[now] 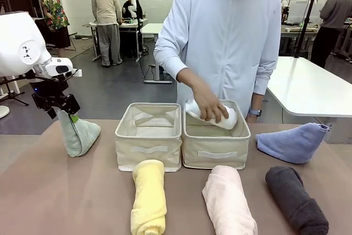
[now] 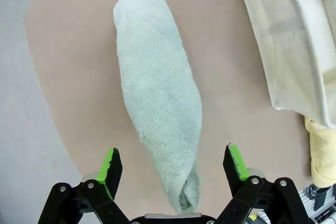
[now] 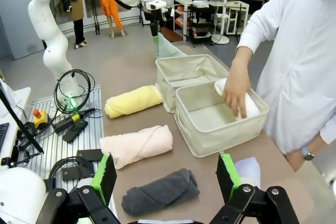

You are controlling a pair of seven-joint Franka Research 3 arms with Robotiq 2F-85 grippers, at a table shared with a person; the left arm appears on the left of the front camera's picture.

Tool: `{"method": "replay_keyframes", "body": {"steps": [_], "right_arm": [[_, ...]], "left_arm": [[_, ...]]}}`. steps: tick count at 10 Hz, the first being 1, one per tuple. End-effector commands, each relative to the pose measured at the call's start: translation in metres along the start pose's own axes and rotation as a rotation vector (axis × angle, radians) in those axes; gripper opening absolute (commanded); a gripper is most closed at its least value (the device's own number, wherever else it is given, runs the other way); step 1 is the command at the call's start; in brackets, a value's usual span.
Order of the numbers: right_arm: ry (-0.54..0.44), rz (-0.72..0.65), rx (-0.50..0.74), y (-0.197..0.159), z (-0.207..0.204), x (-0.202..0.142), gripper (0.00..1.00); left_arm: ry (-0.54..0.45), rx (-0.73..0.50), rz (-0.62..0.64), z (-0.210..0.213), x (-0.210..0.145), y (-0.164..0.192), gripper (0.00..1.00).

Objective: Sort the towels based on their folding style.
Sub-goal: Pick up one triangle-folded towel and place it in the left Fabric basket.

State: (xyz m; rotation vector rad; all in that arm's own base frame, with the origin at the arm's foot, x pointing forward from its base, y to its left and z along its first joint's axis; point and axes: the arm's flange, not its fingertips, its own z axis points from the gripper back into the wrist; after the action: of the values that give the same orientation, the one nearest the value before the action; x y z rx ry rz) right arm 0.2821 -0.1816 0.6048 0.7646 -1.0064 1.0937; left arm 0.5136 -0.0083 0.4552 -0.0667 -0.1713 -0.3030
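My left gripper [image 1: 66, 115] hangs open just over the tip of the pale green-grey cone towel [image 1: 80, 135] at the table's left; its fingers straddle the narrow end of that towel [image 2: 157, 93] without touching. A person's hand presses a white rolled towel [image 1: 212, 115] into the right beige bin [image 1: 217, 155]. In front lie the yellow roll [image 1: 148, 196], pink roll [image 1: 228, 202] and dark grey roll [image 1: 297, 199]. The periwinkle cone towel [image 1: 294, 142] sits at the right. My right gripper [image 3: 167, 174] is open, high above the dark grey roll [image 3: 160, 191].
The left beige bin [image 1: 148, 149] stands beside the right one, nothing showing inside it. The person stands at the far edge behind the bins. Bare tabletop lies between the green-grey towel and the yellow roll. Cables and a floor grate lie off the table's side.
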Motion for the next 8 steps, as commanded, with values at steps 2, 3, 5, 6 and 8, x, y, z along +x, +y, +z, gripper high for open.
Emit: {"method": "replay_keyframes", "body": {"steps": [2, 3, 5, 6, 8], "right_arm": [[-0.027, 0.015, 0.003, -0.0023, 0.0007, 0.0020, 1.00], [-0.027, 0.015, 0.003, -0.0023, 0.0007, 0.0020, 1.00], [-0.027, 0.015, 0.003, -0.0023, 0.0007, 0.0020, 1.00], [-0.027, 0.015, 0.003, -0.0023, 0.0007, 0.0020, 1.00], [-0.027, 0.015, 0.003, -0.0023, 0.0007, 0.0020, 1.00]], "left_arm": [[0.001, 0.003, 0.000, 0.0008, -0.0050, -0.0006, 1.00], [0.001, 0.003, 0.000, 0.0008, -0.0050, -0.0006, 1.00], [-0.001, 0.000, 0.000, 0.0008, 0.0000, 0.0002, 1.00], [0.024, -0.021, -0.030, -0.0037, 0.0003, 0.0000, 1.00], [0.038, -0.016, -0.071, -0.0082, 0.0009, -0.0042, 0.40]]}}
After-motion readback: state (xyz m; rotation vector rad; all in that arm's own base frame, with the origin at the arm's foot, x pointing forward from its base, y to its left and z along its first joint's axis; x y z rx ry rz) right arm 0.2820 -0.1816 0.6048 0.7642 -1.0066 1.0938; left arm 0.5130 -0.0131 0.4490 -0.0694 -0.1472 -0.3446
